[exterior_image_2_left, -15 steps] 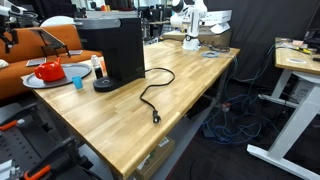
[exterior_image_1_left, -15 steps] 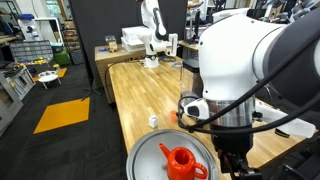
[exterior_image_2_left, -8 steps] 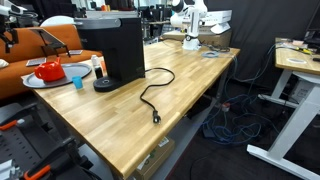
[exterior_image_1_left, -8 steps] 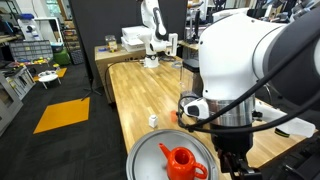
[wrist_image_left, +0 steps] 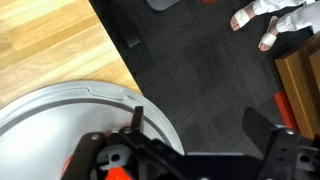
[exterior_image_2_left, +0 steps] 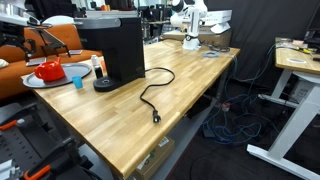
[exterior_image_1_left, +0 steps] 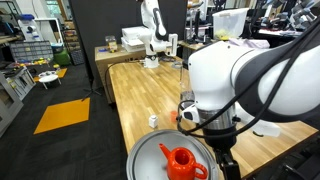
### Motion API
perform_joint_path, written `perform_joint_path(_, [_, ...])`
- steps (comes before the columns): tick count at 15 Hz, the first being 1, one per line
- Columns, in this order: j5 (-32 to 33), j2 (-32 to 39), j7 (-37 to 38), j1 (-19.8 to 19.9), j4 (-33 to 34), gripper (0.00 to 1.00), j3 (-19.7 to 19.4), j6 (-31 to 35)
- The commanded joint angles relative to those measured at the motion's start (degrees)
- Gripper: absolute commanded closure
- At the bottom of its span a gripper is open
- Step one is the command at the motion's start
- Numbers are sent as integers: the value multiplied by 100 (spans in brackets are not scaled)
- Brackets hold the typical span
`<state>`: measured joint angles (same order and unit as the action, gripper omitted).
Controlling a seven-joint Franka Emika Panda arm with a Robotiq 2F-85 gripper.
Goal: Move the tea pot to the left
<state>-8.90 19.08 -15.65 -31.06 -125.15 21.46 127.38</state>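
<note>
The red-orange tea pot (exterior_image_1_left: 180, 162) stands on a round grey plate (exterior_image_1_left: 143, 152) at the near end of the wooden table. It also shows at the table's far left end in an exterior view (exterior_image_2_left: 49, 70). In the wrist view my gripper (wrist_image_left: 200, 125) is open, its fingers spread wide above the plate's edge (wrist_image_left: 60, 120) and the dark floor. Only an orange sliver of the tea pot (wrist_image_left: 119, 175) shows under the gripper body. My arm (exterior_image_1_left: 235, 85) bends down just beside the plate. The gripper holds nothing.
A black coffee machine (exterior_image_2_left: 115, 48) stands next to the plate, with a blue cup (exterior_image_2_left: 77, 80), a black disc (exterior_image_2_left: 103, 85) and a black cable (exterior_image_2_left: 150, 97) on the wood. A small white object (exterior_image_1_left: 152, 121) lies beyond the plate. A second robot (exterior_image_1_left: 152, 35) stands at the far end.
My arm's large white links have swung and lowered in the exterior view, uncovering the background at the upper right. The tea pot and the plate have not moved.
</note>
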Motion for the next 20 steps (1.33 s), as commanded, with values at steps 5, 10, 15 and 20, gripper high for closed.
perform_joint_path(5, [656,1034,659,125,1039,0,54,-75])
perform_joint_path(10, [694,1254,866,151,1162,0,-14,-48])
perform_joint_path(15, [682,1349,925,203,1145,0,-34,-70])
perform_joint_path(20, [652,1341,856,272,1118,0,0,0])
